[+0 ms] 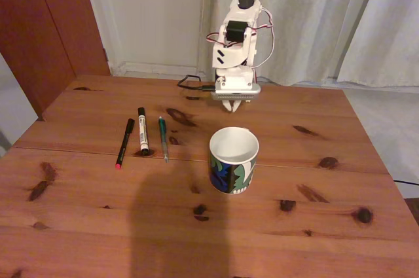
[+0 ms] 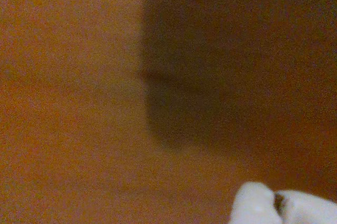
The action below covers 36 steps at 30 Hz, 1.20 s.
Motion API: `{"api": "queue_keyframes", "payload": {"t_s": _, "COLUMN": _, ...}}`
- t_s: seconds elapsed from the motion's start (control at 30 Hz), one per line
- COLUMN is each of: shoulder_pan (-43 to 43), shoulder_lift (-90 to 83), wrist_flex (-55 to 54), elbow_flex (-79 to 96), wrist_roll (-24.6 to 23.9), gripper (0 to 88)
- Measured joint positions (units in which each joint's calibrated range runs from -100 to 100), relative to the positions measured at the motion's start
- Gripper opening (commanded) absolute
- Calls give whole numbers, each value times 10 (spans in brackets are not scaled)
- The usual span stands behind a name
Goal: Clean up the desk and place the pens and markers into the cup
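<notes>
On the wooden desk [image 1: 275,225] three sticks lie side by side at the left in the fixed view: a black pen with a red end [image 1: 124,142], a white marker with a black cap [image 1: 143,130] and a thin green pen [image 1: 162,138]. The white cup [image 1: 234,159] with a blue, green and black pattern stands upright to their right. The white arm is folded at the desk's far edge, its gripper [image 1: 232,103] pointing down behind the cup, shut and holding nothing. In the wrist view the blurred white fingertips [image 2: 255,208] touch, just above the wood [image 2: 68,103].
A black cable [image 1: 193,82] runs along the far edge by the arm's base. Curtains and a door stand behind the desk. A broad shadow [image 1: 177,225] falls across the near part of the desk.
</notes>
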Motion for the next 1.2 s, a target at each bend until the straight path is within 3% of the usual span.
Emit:
{"api": "queue_keyframes", "payload": {"t_s": 0.37, "shoulder_pan": 82, "shoulder_lift": 213, "wrist_flex": 0, "elbow_flex": -198, "wrist_roll": 2, "gripper": 6}}
{"api": "queue_keyframes", "payload": {"t_s": 0.77, "shoulder_pan": 186, "shoulder_lift": 332, "wrist_flex": 0, "elbow_flex": -314, "wrist_roll": 91, "gripper": 6}}
{"api": "queue_keyframes", "payload": {"t_s": 1.2, "shoulder_pan": 243, "shoulder_lift": 405, "wrist_flex": 0, "elbow_flex": -378, "wrist_roll": 133, "gripper": 12}}
